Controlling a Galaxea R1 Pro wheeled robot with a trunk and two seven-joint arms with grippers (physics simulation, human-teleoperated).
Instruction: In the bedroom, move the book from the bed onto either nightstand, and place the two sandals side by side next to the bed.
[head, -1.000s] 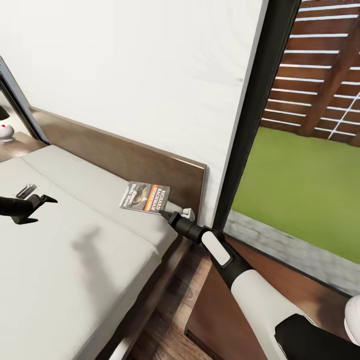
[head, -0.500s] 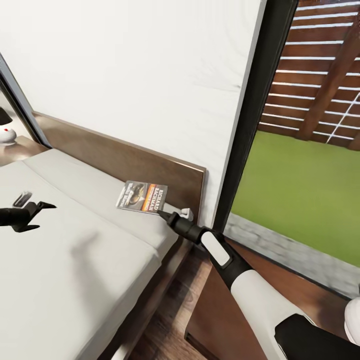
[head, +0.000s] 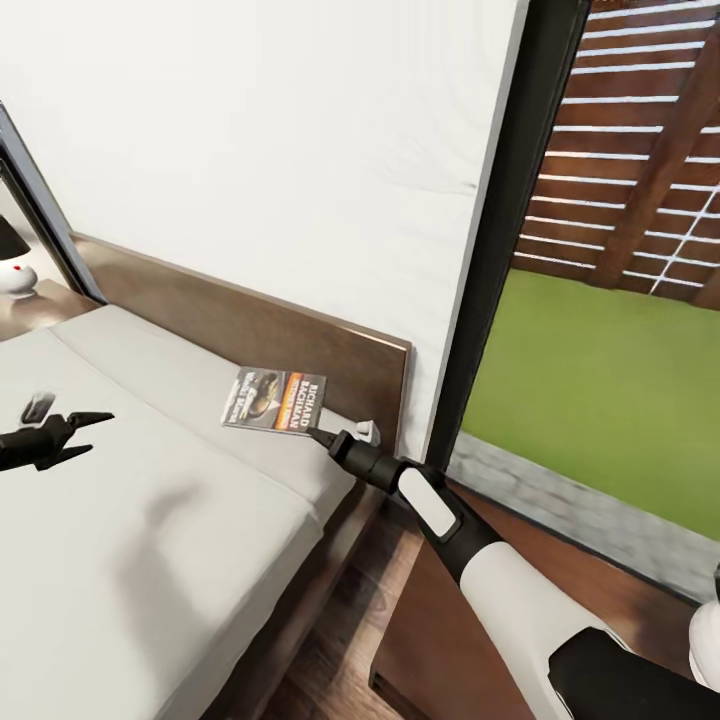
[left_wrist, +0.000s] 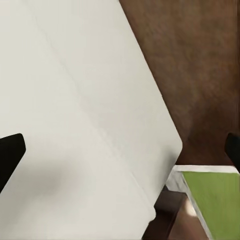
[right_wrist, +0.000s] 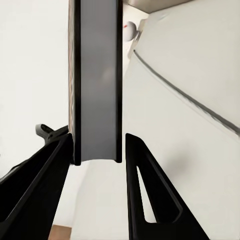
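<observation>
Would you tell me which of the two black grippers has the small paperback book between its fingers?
The right gripper, at the paperback book near the headboard; the left gripper hangs open over bare mattress.

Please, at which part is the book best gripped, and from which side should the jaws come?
Grip the book at its short edge nearest the right gripper, coming from the window side of the bed, jaws above and below the cover. The right wrist view shows that thin edge already between the jaws.
</observation>
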